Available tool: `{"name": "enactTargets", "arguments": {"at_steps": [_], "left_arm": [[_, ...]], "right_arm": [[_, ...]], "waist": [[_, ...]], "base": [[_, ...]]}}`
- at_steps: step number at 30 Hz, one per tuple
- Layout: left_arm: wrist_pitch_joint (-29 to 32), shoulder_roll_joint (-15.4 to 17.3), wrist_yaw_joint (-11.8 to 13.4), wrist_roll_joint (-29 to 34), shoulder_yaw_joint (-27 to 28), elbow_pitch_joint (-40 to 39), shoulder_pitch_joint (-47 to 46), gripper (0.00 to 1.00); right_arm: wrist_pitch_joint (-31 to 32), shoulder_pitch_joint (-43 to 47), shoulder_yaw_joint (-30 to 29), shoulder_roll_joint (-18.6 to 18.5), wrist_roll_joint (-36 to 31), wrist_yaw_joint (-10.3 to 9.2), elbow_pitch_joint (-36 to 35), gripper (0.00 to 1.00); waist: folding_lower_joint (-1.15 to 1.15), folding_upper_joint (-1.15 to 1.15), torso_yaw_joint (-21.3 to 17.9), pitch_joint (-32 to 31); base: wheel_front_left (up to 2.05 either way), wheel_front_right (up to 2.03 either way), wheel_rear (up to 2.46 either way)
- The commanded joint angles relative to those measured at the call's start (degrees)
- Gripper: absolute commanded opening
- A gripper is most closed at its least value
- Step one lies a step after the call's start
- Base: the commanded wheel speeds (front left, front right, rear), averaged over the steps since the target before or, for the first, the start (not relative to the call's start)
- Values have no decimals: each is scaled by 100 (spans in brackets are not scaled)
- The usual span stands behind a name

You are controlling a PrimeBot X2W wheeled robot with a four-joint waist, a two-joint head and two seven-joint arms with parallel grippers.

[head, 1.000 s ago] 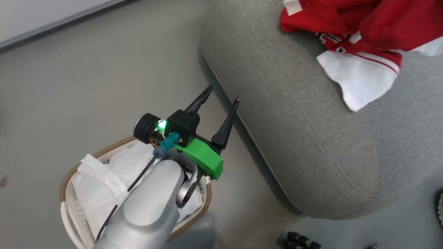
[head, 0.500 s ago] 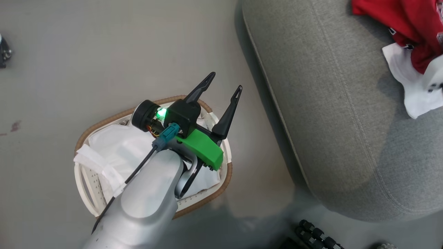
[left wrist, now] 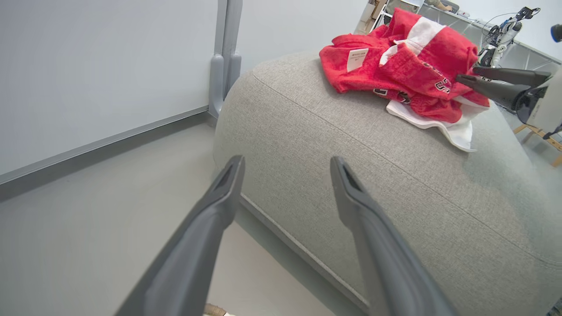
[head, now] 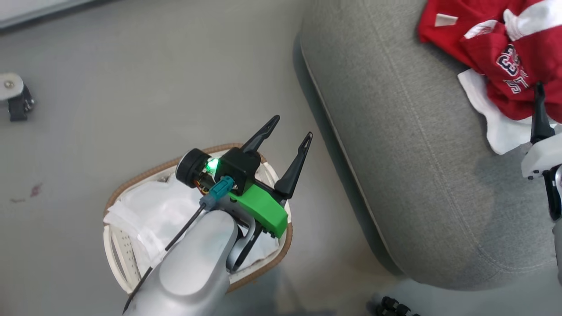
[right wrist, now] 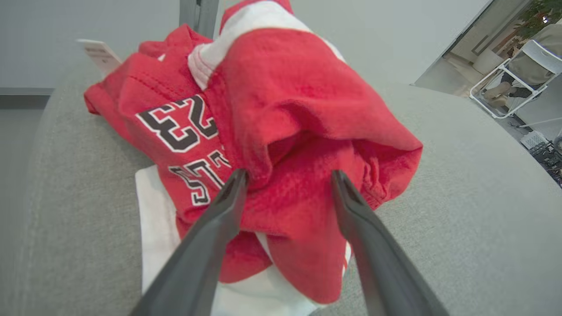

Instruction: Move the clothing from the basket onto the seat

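My right gripper (right wrist: 288,174), fingers spread, points at the crumpled red-and-white clothing (right wrist: 298,87) on the rounded grey fabric seat (right wrist: 461,197).

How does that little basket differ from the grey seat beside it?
The basket is small, white plastic with a brown rim; the seat is far larger, grey fabric. The basket shows a white liner; the seat carries the red clothing. Both sit on the floor.

Clothing (head: 496,48) piled on seat (head: 408,131); L gripper (head: 293,126), jaws apart, hovers over basket (head: 141,175) w/ white liner (head: 153,210).
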Motion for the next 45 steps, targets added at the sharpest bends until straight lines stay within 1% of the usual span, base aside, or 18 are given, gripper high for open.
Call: {"name": "enactTargets", "arguments": {"at_steps": [1,6,11,13,19,23,27,35,38,41,45], "left_arm": [[-2,-3,-17,-65,2,-15,146,100],[-2,-24,-17,-75,18,-42,423,100],[-2,-48,-17,-99,138,-40,703,100],[-2,-62,-17,-83,210,-47,820,100],[-2,-80,-17,3,484,-122,1210,100],[-2,-84,-17,9,718,-150,1441,100],[-3,-84,27,15,1064,-160,1651,100],[-2,-86,206,234,2043,-99,1955,100],[-2,-87,265,323,2386,-59,2020,100],[-2,-87,387,296,2725,-3,2102,100],[-2,-90,494,363,3028,-3,2234,100]], "right_arm": [[0,202,-45,43,52,-8,-117,100],[0,583,-69,177,104,-8,-538,100],[0,855,-77,293,197,-8,-831,100],[-1,932,-25,329,257,-8,-925,100],[0,1210,-28,614,500,-8,-1255,100],[0,1341,73,760,530,-8,-1315,100],[0,1418,302,943,535,-8,-1266,100],[-1,1393,778,1246,564,-8,-1147,100],[-1,1395,897,1306,598,-8,-1103,100],[0,1433,1001,1327,616,-8,-1074,100],[0,1545,1062,1341,718,-8,-1052,100]], "waist": [[0,0,-143,-463],[0,0,-195,-917],[0,0,-169,-1316],[0,0,-127,-1458],[0,0,87,-1785],[0,0,251,-1930],[0,0,483,-2043],[0,0,1047,-2118],[0,0,1242,-2124],[0,0,1408,-2135],[0,0,1572,-2173]], "base": [[0,0,0],[0,0,0],[0,0,0],[0,0,0],[0,0,0],[0,0,0],[0,0,0],[0,0,0],[0,0,0],[0,0,0],[0,0,0]]}}
